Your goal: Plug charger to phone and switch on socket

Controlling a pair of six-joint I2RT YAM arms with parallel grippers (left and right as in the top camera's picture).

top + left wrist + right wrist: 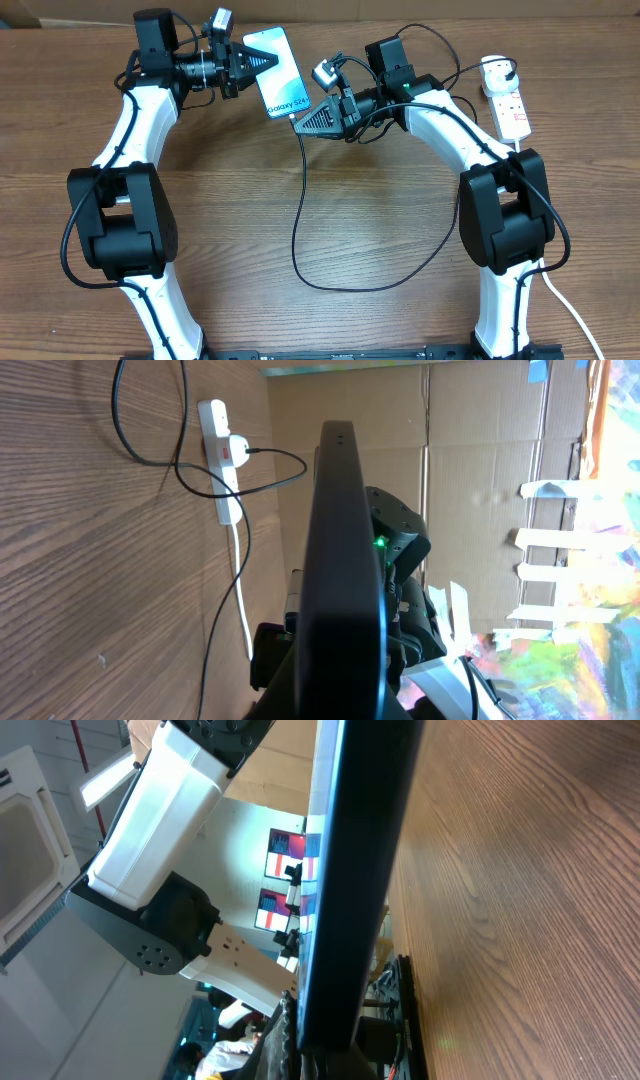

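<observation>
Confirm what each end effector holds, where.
Left end effector: phone, by the end opposite the Galaxy text. Right end effector: shut at the Galaxy end; phone or charger tip, cannot tell.

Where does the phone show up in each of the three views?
Overhead: the phone top centre, blue screen facing the camera.
Left wrist: the phone edge-on, a dark upright bar at centre.
Right wrist: the phone edge-on, a dark bar at centre.
Shared landmark: the wooden table.
</observation>
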